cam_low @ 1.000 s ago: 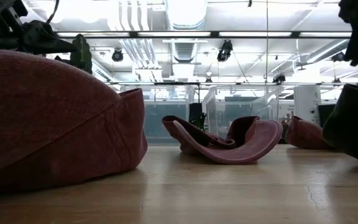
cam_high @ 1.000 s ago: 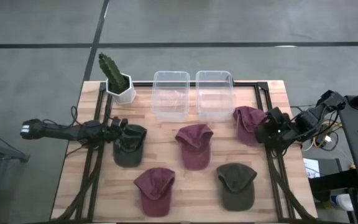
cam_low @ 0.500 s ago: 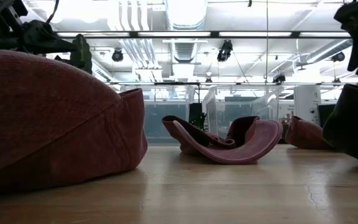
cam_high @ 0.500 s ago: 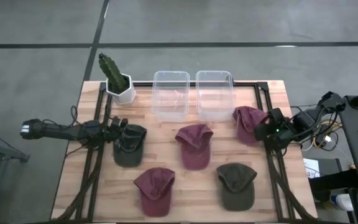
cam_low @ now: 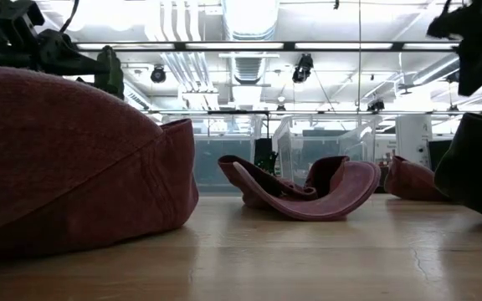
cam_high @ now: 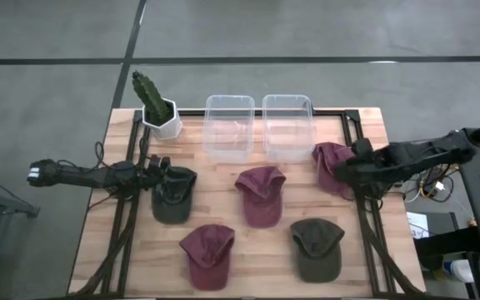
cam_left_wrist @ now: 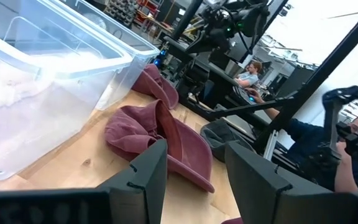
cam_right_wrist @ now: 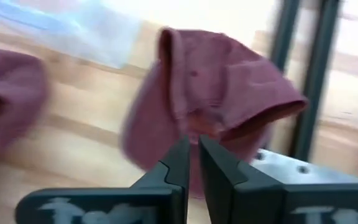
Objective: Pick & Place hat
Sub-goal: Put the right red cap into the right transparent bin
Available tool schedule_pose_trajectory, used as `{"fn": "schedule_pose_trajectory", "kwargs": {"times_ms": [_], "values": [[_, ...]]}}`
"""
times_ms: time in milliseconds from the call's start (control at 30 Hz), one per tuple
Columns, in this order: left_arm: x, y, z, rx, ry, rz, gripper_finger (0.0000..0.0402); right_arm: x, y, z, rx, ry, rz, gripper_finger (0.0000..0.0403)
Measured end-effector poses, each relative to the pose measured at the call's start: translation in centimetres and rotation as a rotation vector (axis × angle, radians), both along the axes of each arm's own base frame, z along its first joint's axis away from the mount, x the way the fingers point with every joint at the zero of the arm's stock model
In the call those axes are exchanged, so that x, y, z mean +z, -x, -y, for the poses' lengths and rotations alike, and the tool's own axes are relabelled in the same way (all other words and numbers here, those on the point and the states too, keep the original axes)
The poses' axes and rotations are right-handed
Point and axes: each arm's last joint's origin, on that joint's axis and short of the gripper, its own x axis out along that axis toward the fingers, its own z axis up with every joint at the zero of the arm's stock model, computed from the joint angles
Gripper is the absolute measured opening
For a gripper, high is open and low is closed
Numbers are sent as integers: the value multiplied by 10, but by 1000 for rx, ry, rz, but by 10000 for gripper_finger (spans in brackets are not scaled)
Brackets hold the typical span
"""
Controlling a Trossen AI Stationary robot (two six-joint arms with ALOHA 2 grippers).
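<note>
Several hats lie on the wooden table: maroon ones at the right back (cam_high: 330,167), in the middle (cam_high: 260,193) and near left (cam_high: 207,254), and dark green ones at the left (cam_high: 173,196) and near right (cam_high: 317,247). My right gripper (cam_high: 346,169) hangs shut above the right-back maroon hat (cam_right_wrist: 222,87), slanting down, with nothing between its fingers (cam_right_wrist: 178,163). My left gripper (cam_high: 163,171) stands level by the far-left edge of the left green hat. It is open (cam_left_wrist: 194,168), with a clear bin, hats and the room showing beyond its fingers.
Two clear plastic bins (cam_high: 229,125) (cam_high: 287,125) stand at the table's far edge, with a potted cactus (cam_high: 157,107) at the far left corner. Black rails (cam_high: 361,208) run along both sides of the table. People sit in the room beyond the table (cam_left_wrist: 347,143).
My right gripper has turned a little and closed, hardly moving from its place. It still stands over the right-back maroon hat. No hat has moved.
</note>
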Motion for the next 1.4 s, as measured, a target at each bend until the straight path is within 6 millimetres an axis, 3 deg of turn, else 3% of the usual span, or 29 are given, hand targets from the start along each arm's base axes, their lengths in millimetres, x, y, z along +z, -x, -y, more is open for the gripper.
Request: {"fn": "schedule_pose_trajectory", "kwargs": {"times_ms": [200, 400, 667, 1033, 1200, 1400], "values": [[0, 0, 0, 0, 0, 0, 155, -7, -13, 23, -27, 13, -194, 14], [0, 0, 0, 0, 0, 0, 155, -5, -3, 46, -55, -75, -255, 27], [0, 0, 0, 0, 0, 0, 155, -4, 11, 64, -97, -133, -279, 96], [0, 0, 0, 0, 0, 0, 155, -15, -1, 85, -185, -192, -344, 215], [0, 0, 0, 0, 0, 0, 155, -28, -6, 92, -211, -231, -360, 249], [0, 0, 0, 0, 0, 0, 155, -54, 1, 95, -275, -288, -381, 264]]}}
